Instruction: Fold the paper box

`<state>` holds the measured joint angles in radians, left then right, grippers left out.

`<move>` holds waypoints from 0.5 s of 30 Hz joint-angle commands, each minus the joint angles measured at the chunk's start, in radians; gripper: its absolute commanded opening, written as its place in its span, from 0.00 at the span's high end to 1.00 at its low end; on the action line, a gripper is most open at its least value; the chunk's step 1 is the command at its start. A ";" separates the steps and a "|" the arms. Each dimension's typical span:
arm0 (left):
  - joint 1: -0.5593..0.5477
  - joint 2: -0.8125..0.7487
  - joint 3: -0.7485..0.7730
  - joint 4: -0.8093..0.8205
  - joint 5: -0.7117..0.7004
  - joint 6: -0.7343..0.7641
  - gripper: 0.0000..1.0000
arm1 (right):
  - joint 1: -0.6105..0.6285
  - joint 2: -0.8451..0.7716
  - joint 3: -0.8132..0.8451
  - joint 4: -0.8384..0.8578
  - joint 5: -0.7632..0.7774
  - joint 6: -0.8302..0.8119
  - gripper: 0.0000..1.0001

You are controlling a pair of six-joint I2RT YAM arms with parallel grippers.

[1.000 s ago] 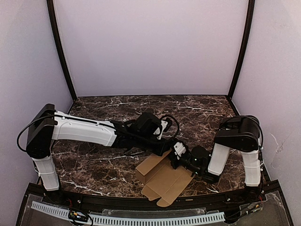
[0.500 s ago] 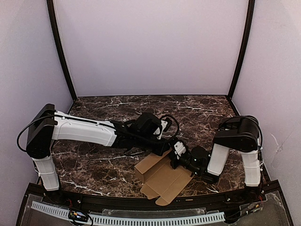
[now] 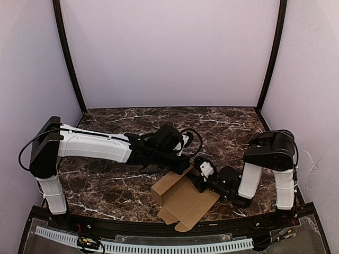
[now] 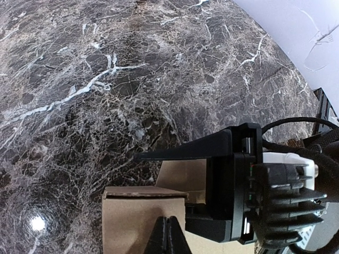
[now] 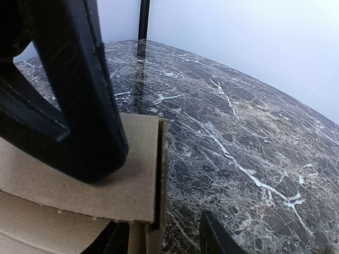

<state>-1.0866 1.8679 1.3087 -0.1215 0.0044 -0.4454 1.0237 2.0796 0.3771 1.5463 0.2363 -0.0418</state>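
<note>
The paper box [image 3: 183,202] is a tan cardboard sheet lying partly folded near the table's front edge, with one panel raised. In the left wrist view my left gripper [image 4: 168,236] is shut, its tip resting on the raised cardboard panel [image 4: 139,217] with nothing between the fingers. My right gripper [image 5: 164,239] is open. The panel's doubled edge [image 5: 159,174] stands between its fingers without being clamped. The left gripper's black finger [image 5: 79,100] presses on the panel just ahead. From above, both grippers, left [image 3: 185,168] and right [image 3: 198,179], meet at the box's far right corner.
The dark marble table [image 3: 127,124] stretches behind and to the left of the box. Pale walls [image 3: 169,53] close in the back and both sides. A black rail [image 3: 159,233] runs along the front edge just beyond the cardboard.
My right gripper has opened and let go of the panel's edge, drawing back a little to the right. The left gripper has stayed shut on the panel.
</note>
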 commanded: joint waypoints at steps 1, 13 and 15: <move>-0.004 -0.029 0.020 -0.092 -0.047 0.032 0.99 | 0.011 -0.037 -0.017 0.011 0.001 0.013 0.56; -0.005 -0.244 -0.014 -0.217 -0.164 0.049 0.83 | 0.015 -0.078 0.026 -0.060 -0.005 -0.031 1.00; -0.005 -0.299 -0.044 -0.236 -0.189 0.039 0.79 | 0.017 -0.088 0.026 -0.062 -0.002 -0.036 1.00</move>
<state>-1.0870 1.6985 1.3083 -0.2737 -0.1177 -0.4038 1.0286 2.0174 0.3962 1.4998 0.2256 -0.0551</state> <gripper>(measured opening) 0.180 0.017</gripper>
